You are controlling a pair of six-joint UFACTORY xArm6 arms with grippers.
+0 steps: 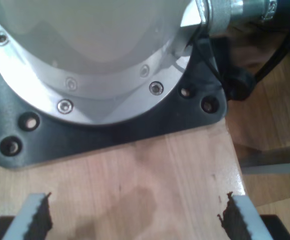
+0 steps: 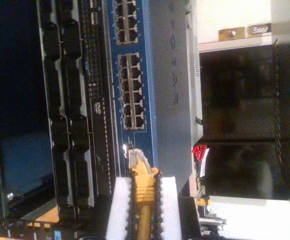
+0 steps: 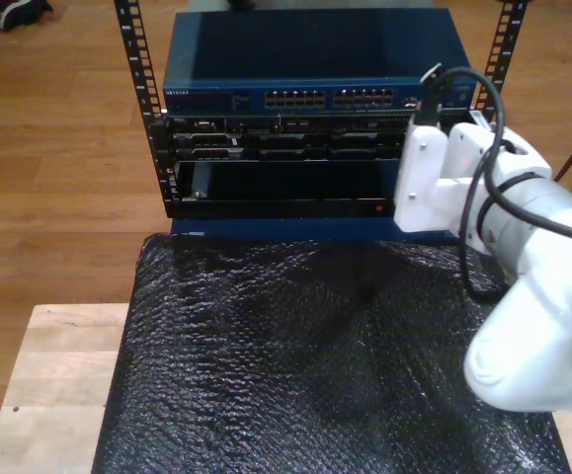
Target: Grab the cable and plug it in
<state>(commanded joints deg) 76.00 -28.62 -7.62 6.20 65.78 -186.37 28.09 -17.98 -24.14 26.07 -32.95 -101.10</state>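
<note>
The yellow-orange cable (image 2: 143, 192) runs between the white pads (image 2: 119, 210) of my second gripper (image 2: 143, 200), which is shut on it just behind the plug boot. Its small clear plug (image 2: 133, 157) points at the face of the blue network switch (image 2: 170, 75) and sits just past the end of the nearer block of ports (image 2: 132, 90), close to the face. In the exterior view the second arm (image 3: 463, 188) reaches to the switch's (image 3: 305, 97) right end. My first gripper (image 1: 134, 215) is open over bare wood, its toothed fingertips (image 1: 40, 212) wide apart.
A black rack (image 3: 147, 118) holds the switch above darker panels (image 3: 286, 148). A black crinkled mat (image 3: 315, 355) covers the wooden table (image 3: 48, 375) in front of it. An arm's round metal base (image 1: 84, 75) on a dark plate stands just beyond the first gripper.
</note>
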